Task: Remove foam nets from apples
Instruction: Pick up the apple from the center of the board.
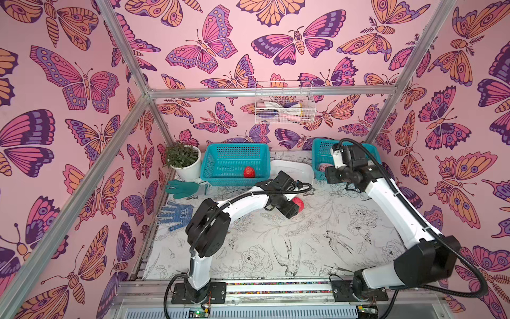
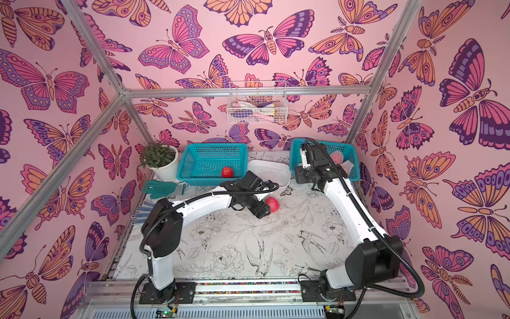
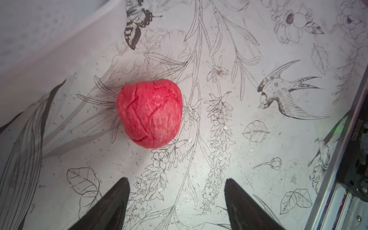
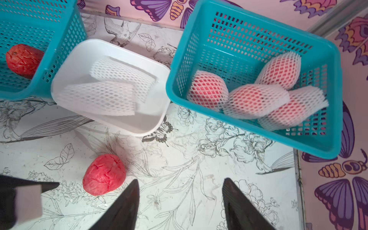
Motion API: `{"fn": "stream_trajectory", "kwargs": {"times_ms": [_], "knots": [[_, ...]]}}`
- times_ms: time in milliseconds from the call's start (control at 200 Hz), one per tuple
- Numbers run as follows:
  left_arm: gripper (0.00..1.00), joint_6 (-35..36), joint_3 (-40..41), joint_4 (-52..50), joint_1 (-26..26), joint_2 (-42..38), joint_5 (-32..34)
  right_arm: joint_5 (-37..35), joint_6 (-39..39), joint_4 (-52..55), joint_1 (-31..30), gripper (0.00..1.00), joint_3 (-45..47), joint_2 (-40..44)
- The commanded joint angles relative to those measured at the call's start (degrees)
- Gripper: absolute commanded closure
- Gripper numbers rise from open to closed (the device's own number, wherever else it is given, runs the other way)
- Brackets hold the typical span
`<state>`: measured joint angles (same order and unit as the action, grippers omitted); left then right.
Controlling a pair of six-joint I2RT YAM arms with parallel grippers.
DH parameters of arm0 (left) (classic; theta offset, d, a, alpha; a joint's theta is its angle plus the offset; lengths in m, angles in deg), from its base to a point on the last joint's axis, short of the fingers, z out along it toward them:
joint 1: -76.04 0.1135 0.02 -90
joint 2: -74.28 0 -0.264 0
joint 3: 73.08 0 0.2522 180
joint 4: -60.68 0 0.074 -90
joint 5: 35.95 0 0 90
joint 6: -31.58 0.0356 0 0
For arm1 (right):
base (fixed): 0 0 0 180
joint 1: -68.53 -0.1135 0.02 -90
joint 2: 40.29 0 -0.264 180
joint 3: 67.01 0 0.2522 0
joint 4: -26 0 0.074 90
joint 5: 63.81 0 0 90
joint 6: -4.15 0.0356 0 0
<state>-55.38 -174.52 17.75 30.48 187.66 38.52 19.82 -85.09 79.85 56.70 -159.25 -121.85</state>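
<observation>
A bare red apple point(image 3: 149, 113) lies on the printed tabletop, also seen in both top views point(image 1: 298, 203) point(image 2: 272, 204). My left gripper point(image 3: 176, 180) hovers just short of it, open and empty. A second bare apple point(image 4: 23, 59) sits in the left teal basket point(image 4: 65, 49). Several apples in white foam nets point(image 4: 256, 97) are piled in the right teal basket point(image 4: 338, 99). Two empty foam nets point(image 4: 111, 87) lie in the white tub point(image 4: 127, 124) between the baskets. My right gripper point(image 4: 181, 180) is open and empty, raised over the table in front of the tub and right basket.
A potted plant point(image 1: 183, 160) stands at the back left. A green glove point(image 1: 182, 188) and a blue dotted glove point(image 1: 176, 215) lie along the left edge. A white wire basket point(image 1: 284, 110) hangs on the back wall. Metal frame posts border the table.
</observation>
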Motion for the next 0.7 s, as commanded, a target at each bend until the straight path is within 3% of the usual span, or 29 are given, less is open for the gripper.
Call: {"fn": "stream_trajectory", "kwargs": {"times_ms": [0,421,696], "knots": [[0.22,2.11,-4.39,-4.63,-0.23,3.76,-2.99,0.15,0.91,-0.68,2.05,0.31,3.61,1.83],[0.21,0.88,-19.65,-11.34,1.77,18.22,-4.12,2.42,3.55,-2.48,3.31,0.28,4.84,0.45],[0.21,0.92,-24.42,-12.13,2.14,21.75,-5.21,4.04,3.71,-3.40,3.31,0.27,4.09,-1.97]]}}
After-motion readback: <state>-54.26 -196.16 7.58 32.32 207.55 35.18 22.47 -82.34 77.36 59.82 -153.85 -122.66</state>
